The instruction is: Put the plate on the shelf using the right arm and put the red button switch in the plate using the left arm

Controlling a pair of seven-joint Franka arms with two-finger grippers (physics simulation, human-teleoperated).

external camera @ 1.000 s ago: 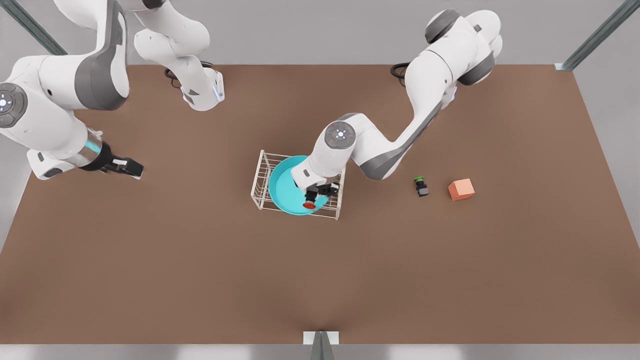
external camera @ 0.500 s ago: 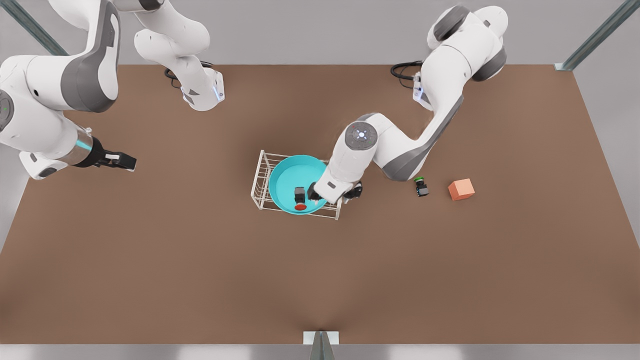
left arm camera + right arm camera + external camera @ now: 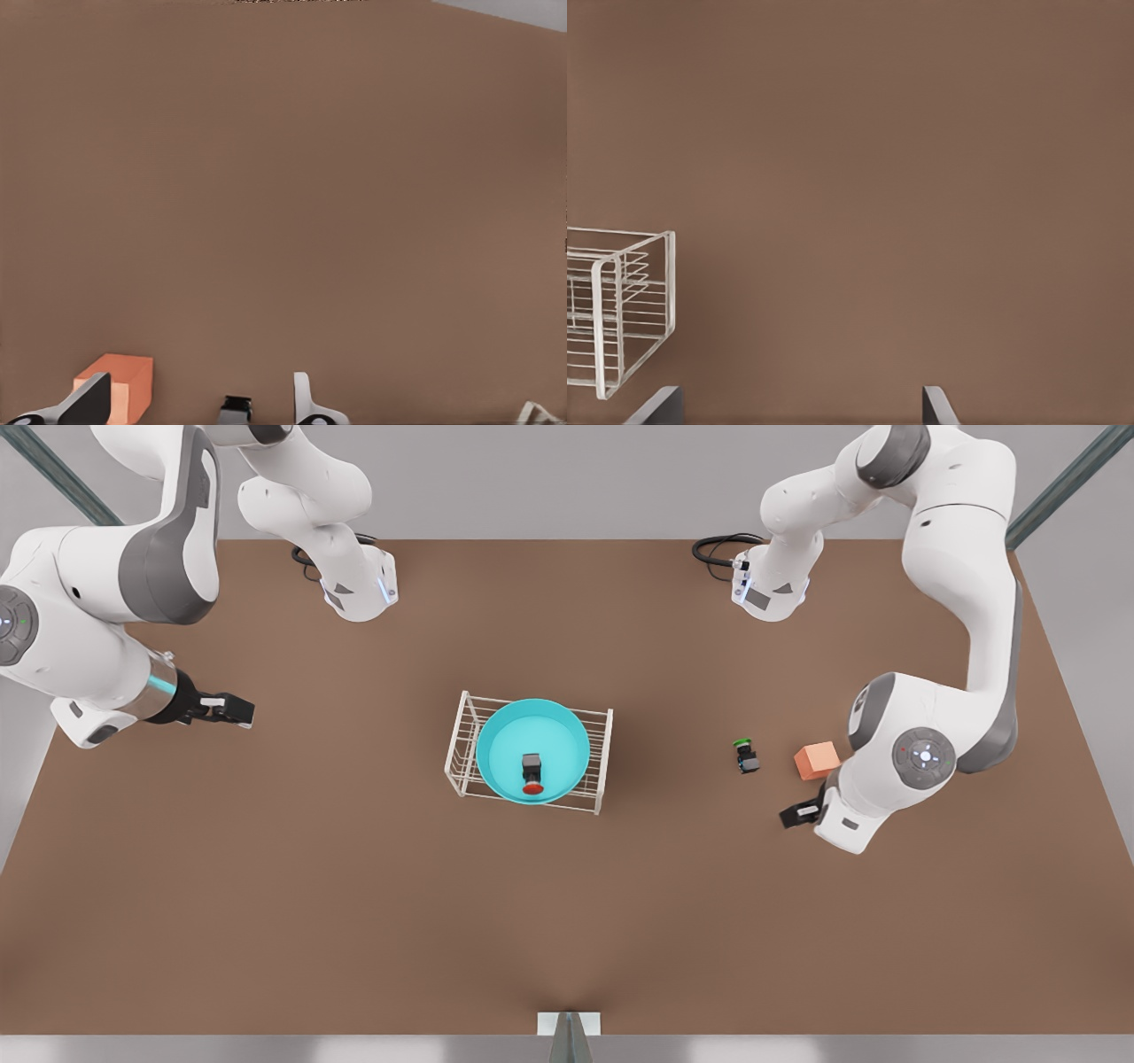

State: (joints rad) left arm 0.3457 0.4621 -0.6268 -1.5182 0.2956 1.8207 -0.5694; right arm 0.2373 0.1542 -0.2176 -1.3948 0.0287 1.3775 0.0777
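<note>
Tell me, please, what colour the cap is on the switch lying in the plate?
Red; the red button switch shows best in the front view.

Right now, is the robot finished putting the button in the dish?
It looks finished. The plate sits on the shelf, and the red button switch lies inside it. Nothing is in hand: the left gripper hangs open near the orange cube, the right gripper open far off.
</note>
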